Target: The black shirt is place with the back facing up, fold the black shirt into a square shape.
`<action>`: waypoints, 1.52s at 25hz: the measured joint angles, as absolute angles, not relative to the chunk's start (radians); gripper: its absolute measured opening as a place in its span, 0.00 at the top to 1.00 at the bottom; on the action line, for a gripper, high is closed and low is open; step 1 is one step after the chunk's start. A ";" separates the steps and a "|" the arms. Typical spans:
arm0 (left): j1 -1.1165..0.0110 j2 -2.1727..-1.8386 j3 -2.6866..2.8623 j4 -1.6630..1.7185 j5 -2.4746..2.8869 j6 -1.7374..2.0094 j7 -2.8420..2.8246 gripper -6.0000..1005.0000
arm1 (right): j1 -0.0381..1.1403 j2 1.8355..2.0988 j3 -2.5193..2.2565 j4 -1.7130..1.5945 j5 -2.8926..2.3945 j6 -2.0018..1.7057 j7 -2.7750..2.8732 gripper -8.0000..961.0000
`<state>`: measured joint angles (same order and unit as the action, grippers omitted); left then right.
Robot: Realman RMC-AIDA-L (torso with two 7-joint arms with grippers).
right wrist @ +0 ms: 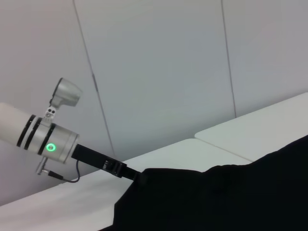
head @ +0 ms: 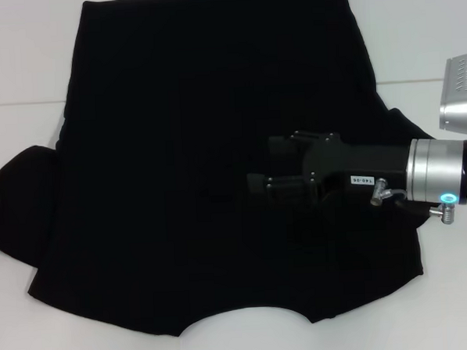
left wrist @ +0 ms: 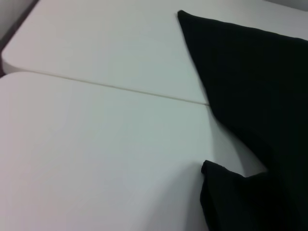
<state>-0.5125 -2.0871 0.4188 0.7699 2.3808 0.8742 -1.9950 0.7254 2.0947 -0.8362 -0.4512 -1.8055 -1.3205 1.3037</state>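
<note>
The right gripper (head: 261,170) has its fingers (head: 283,146) parted, holding nothing, directly over the black shirt (head: 177,146), which spreads flat on the white table (head: 16,53) out past them on every side.

Right arm comes in from the bench's right edge, silver wrist with a lit blue-green ring, forearm lying roughly level. The right tool (head: 259,183) points left toward the middle of the bench, fingers parted. Left tool (right wrist: 126,172) sits low at the left edge, fingers hidden.
</note>
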 joint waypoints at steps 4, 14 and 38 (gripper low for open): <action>-0.511 -2.085 0.398 0.773 2.381 0.874 -1.989 0.97 | 0.735 2.095 -0.836 -0.440 -1.805 -1.316 1.304 0.05; -0.498 -2.084 0.395 0.795 2.382 0.874 -1.988 0.97 | 0.741 2.095 -0.831 -0.431 -1.805 -1.314 1.300 0.05; -0.460 -2.089 0.392 0.849 2.376 0.903 -2.011 0.97 | 0.747 2.095 -0.834 -0.425 -1.793 -1.303 1.296 0.05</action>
<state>-0.4601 -2.0893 0.3924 0.8491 2.3760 0.9032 -2.0106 0.7465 2.0953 -0.8345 -0.4250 -1.7935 -1.3031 1.2962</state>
